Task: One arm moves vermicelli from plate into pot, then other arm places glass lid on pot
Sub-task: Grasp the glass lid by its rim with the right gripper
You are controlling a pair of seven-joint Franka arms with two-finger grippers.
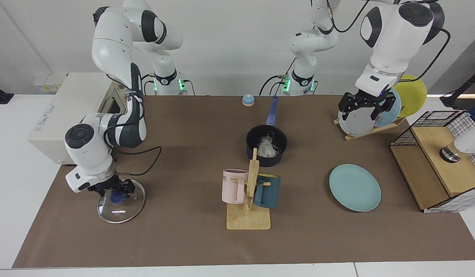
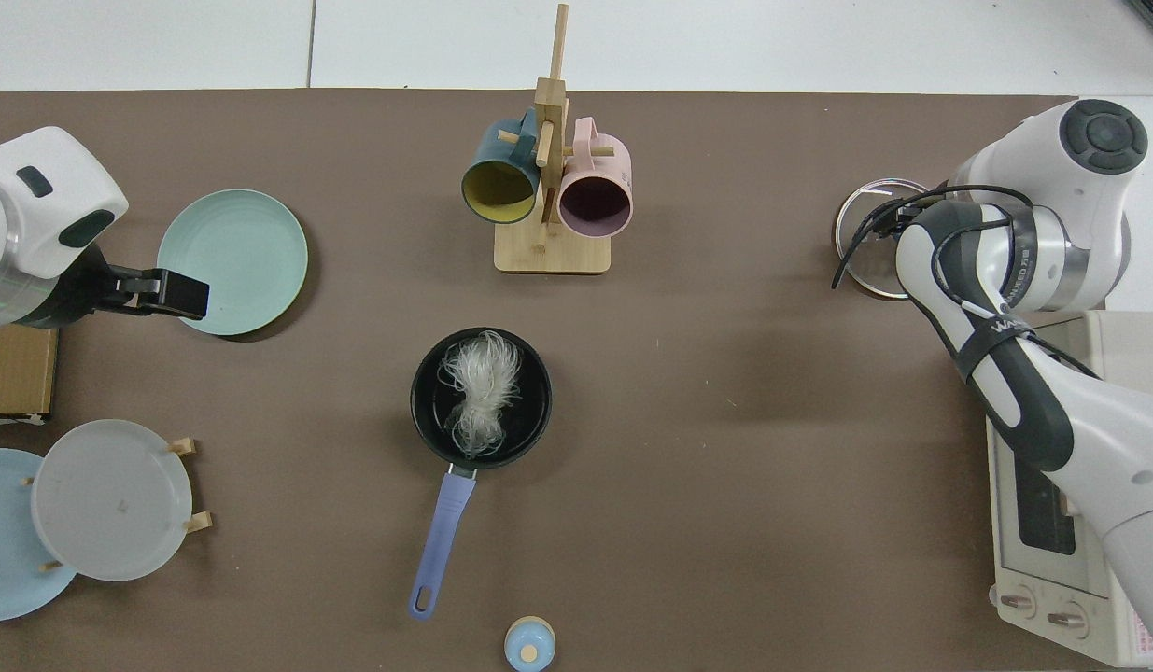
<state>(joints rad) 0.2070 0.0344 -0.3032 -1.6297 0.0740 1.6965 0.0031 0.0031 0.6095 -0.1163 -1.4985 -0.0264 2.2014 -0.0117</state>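
I see the vermicelli [image 2: 481,392] lying inside the pot [image 2: 427,411] at mid-table, and the teal plate [image 1: 354,187] bare beside it. The glass lid [image 1: 121,207] lies flat on the mat, well apart from the pot. My right gripper [image 1: 116,190] sits down over its blue knob [image 1: 115,198]; the fingers have not closed. My left gripper [image 1: 362,105] hangs open, holding nothing, before the plate rack [image 1: 370,129].

Arm sleeve [image 2: 1001,327] has small white lettering, not clearly legible.
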